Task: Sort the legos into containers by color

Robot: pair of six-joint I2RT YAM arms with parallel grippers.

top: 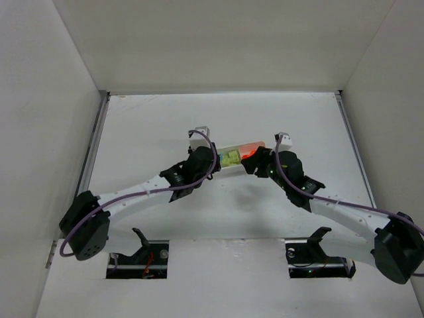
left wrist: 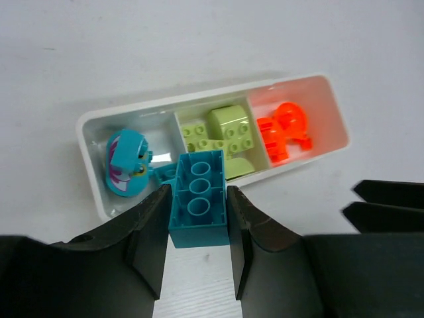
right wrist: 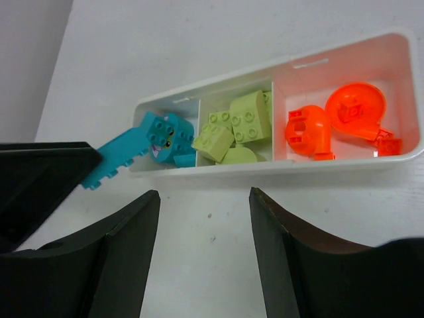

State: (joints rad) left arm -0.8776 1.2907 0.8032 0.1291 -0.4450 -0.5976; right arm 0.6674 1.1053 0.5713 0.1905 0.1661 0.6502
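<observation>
Risk, we judge: left gripper point(left wrist: 197, 215) pinches teal brick point(left wrist: 197, 177) at tray point(left wrist: 165, 106) rim — early release drops it outside, or among green bricks point(left wrist: 224, 132). Right gripper point(right wrist: 204, 228) spread, empty.

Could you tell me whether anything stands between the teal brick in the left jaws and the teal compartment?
Nothing visible does. The teal brick, held by the left gripper, reaches the tray at its near rim; the teal compartment beyond holds only other teal pieces.

Teal brick point(left wrist: 197, 199), yellow-green bricks point(left wrist: 228, 126), orange-red bricks point(left wrist: 281, 129), white tray point(left wrist: 95, 159), white table point(left wrist: 132, 53).
</observation>
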